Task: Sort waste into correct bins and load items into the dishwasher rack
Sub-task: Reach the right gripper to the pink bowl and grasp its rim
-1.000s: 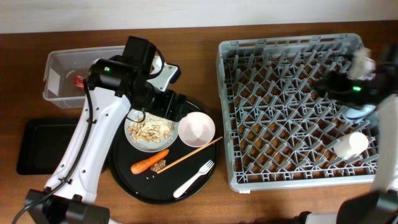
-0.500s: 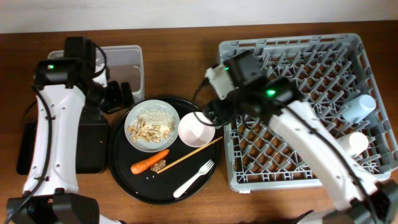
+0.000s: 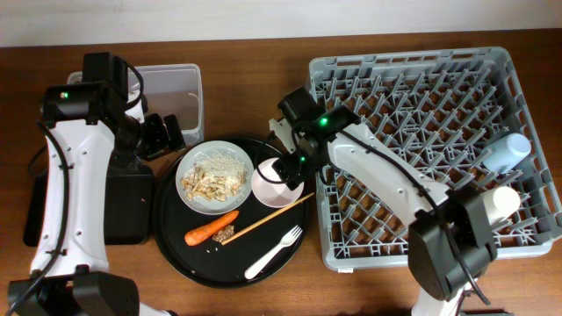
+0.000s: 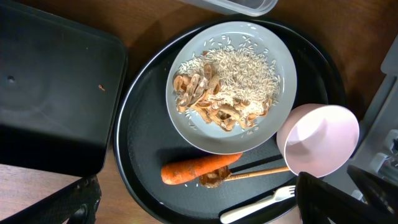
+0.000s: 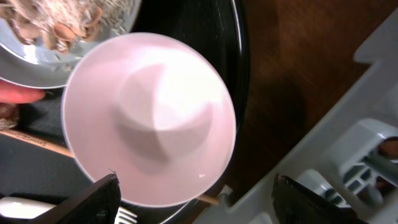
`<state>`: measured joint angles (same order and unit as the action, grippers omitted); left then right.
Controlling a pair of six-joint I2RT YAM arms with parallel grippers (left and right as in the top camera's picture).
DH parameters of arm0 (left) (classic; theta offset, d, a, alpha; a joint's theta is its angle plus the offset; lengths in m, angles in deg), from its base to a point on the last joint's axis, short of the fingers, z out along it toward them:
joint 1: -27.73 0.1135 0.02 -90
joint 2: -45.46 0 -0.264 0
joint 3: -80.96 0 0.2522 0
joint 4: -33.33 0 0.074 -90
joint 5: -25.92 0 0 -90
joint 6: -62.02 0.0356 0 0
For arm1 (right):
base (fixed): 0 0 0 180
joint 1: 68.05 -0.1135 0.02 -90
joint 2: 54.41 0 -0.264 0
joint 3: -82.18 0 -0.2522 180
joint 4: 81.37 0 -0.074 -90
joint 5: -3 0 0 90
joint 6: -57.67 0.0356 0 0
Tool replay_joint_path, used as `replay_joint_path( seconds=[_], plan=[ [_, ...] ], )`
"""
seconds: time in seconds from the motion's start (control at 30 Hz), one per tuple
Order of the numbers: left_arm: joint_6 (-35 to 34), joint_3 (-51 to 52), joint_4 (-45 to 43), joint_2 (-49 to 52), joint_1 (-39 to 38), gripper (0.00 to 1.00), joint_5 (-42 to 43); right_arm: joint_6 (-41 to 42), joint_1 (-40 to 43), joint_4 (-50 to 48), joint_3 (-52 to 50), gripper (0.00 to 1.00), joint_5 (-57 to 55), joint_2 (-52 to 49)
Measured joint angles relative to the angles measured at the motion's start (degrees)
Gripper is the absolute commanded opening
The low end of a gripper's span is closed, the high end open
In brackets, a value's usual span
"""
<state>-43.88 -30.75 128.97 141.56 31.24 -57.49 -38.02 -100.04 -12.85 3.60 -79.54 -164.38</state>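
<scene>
Dishwasher rack point(image 3: 404, 61): one, grey plastic, square, with a lattice floor and upright pegs; it fills the right half of the tabletop out to the right edge.
Cups: two, both in the rack along its right side; the small blue cup point(image 3: 507, 151) lies farther back, the small white cup point(image 3: 500, 204) nearer the near edge.
Round black tray point(image 3: 180, 250): one, smooth and circular, by the near edge, left of middle; it bears the plate, bowl, carrot, stick and fork.
Plate point(image 4: 196, 127): one, pale, round and shallow; it holds grainy crumbs point(image 4: 239, 71) and curled brownish scraps point(image 4: 205, 102).
Bowl point(image 5: 149, 118): one, pinkish-white and glossy, just beside the plate on the rack side.
Carrot point(image 4: 199, 169): one, orange and tapered, nearer the near edge than the plate.
Wooden stick point(image 4: 264, 171): one, thin, one end at the carrot.
Fork point(image 4: 255, 204): one, white plastic.
Clear tub point(image 3: 171, 68): rectangular, at the far edge toward the left corner; contents cannot be told.
Flat black tray point(image 4: 50, 93): rectangular, matte, at the left edge.
Left gripper point(image 4: 198, 196): between tub and plate; jaws spread wide, holding nothing.
Right gripper point(image 5: 198, 186): over the bowl; jaws wide apart, one finger at each side of the rim; whether they touch it cannot be told.
</scene>
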Motion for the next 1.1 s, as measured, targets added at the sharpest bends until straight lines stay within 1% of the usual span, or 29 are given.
replay_joint_path(
  seconds=[0.37,0.57,0.77,0.83,0.9,1.1],
  plan=[
    [0.0,0.0,0.0,0.0,0.0,0.99,0.0,0.1,-1.3,-1.2,0.0,0.81,0.1,-3.5],
    [0.0,0.0,0.0,0.0,0.0,0.99,0.0,0.2,-1.5,-1.5,0.0,0.79,0.1,-3.8],
    [0.0,0.0,0.0,0.0,0.0,0.99,0.0,0.4,-2.9,-1.4,0.0,0.79,-0.2,-3.9],
    [0.0,0.0,0.0,0.0,0.0,0.99,0.0,1.0,-3.9,-2.1,0.0,0.79,-1.1,-4.3],
    [0.0,0.0,0.0,0.0,0.0,0.99,0.0,1.6,-4.6,-3.0,0.0,0.75,-2.4,-5.0],
    [0.0,0.0,0.0,0.0,0.0,0.99,0.0,2.6,-4.8,-5.5,0.2,0.74,-5.8,-6.1]
  ],
)
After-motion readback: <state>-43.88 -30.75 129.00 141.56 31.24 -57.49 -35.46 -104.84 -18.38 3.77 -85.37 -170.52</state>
